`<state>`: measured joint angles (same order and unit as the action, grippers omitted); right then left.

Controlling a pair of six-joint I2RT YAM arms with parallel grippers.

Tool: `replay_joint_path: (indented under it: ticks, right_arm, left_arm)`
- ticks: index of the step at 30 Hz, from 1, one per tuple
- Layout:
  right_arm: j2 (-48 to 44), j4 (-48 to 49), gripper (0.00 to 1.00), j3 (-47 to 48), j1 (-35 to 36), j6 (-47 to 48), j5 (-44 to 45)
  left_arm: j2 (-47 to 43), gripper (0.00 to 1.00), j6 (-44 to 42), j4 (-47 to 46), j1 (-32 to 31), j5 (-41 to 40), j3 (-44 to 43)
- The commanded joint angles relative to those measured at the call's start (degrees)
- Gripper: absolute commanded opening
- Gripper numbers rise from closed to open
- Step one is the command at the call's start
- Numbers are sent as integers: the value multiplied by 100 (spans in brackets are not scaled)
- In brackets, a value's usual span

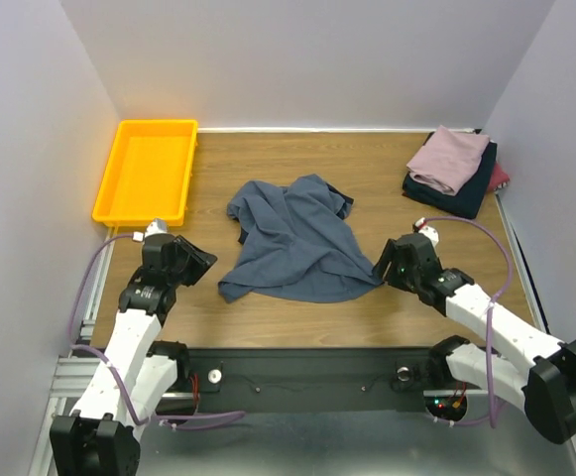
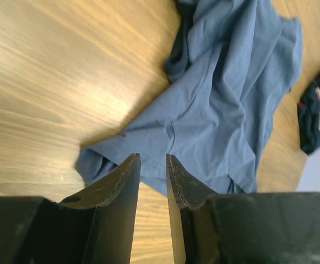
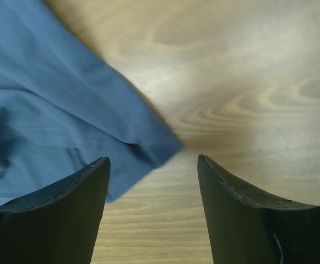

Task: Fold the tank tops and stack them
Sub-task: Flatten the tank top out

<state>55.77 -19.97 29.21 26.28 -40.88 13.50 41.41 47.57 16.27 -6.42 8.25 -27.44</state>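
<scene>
From above, the blue top (image 1: 292,243) lies rumpled mid-table (image 1: 297,159), its near hem running between the two arms. The left gripper (image 1: 200,263) sits just beside its near left corner and the right gripper (image 1: 379,266) at its near right corner. The stack (image 1: 451,169) of folded tops, pink uppermost, sits at the far right, and the tray (image 1: 147,169) at the far left. On the left wrist view, the left gripper (image 2: 151,159) has its jaws a little apart with nothing between them, tips over the blue top's (image 2: 226,110) hem corner; the stack (image 2: 319,113) shows at the right edge. On the right wrist view, the right gripper (image 3: 153,159) has its jaws spread wide, and a corner of the blue top (image 3: 66,99) lies on the wood just ahead of them, unheld. This looks like the flattening step before the first fold. Next, each gripper probably needs a clean pinch on one layer at its corner, so the cloth can be drawn smooth.
</scene>
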Motion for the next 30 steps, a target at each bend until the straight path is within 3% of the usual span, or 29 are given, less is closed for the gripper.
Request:
replay_joint_path:
  ticks: [1, 4, 6, 11, 17, 21, 26, 30]
  right_arm:
    - [-13, 124, 67, -188, 0, -271, 110]
    - [-154, 378, 56, -310, 0, -253, -425]
    - [-136, 641, 55, -477, 8, -376, -881]
    - [-83, 1056, 56, -864, 236, -876, -1226]
    - [30, 1627, 59, -1198, 666, -1421, -1262]
    - [417, 1829, 61, -1251, 1123, -1826, -718]
    - [672, 2172, 62, -1418, 1265, -2108, -506]
    - [987, 2216, 62, -1418, 1335, -2117, -374]
  left_arm:
    - [42, 36, -344, 175, -18, -605, -586]
    - [428, 36, -678, -228, -26, -133, -675]
    - [903, 35, -827, -518, -79, 308, -718]
    - [1606, 38, -969, -730, -1192, -182, -1043]
    - [2160, 40, -1188, -722, -1968, -465, -1474]
    - [2809, 43, -1416, -828, -2574, -473, -1834]
    - [3557, 43, -1575, -801, -3365, -658, -2318]
    - [4172, 46, -1698, -810, -3603, -1051, -2573]
